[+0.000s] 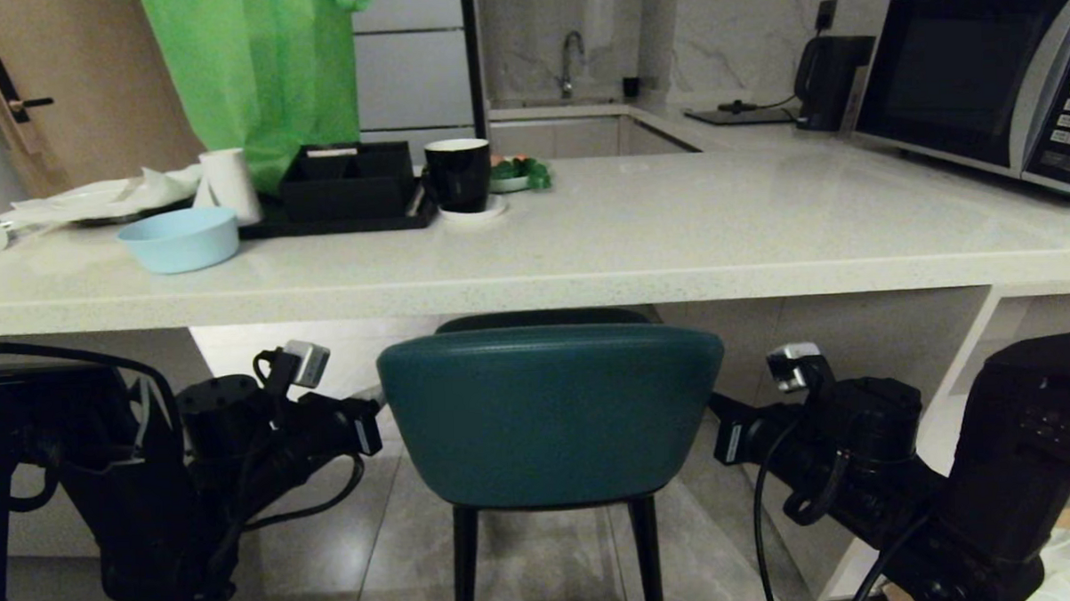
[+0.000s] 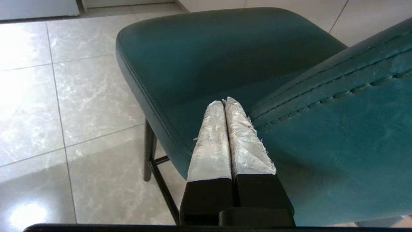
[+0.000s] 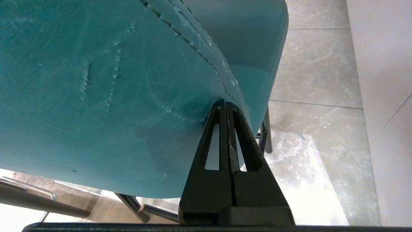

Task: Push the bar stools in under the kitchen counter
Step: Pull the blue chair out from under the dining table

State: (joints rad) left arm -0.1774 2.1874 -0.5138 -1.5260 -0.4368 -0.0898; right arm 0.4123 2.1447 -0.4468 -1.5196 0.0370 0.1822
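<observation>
A teal bar stool (image 1: 552,415) with a curved padded back and black legs stands in front of me, its seat partly under the pale kitchen counter (image 1: 588,281). My left arm (image 1: 264,434) is at the stool's left side and my right arm (image 1: 842,441) at its right. The left gripper (image 2: 224,102) is shut and holds nothing. Its tape-wrapped fingers (image 2: 209,141) lie beside the backrest (image 2: 338,129), over the seat's edge. The right gripper (image 3: 225,103) is also shut and holds nothing, with its black tips pressed into the backrest's outer side (image 3: 96,96), denting the leather.
On the counter stand a light blue bowl (image 1: 179,239), a black tray (image 1: 344,196), a black mug (image 1: 458,174), a green bag (image 1: 260,70) and a microwave (image 1: 981,80). A white side panel (image 1: 964,357) bounds the gap on the right. The floor (image 1: 544,558) is tiled.
</observation>
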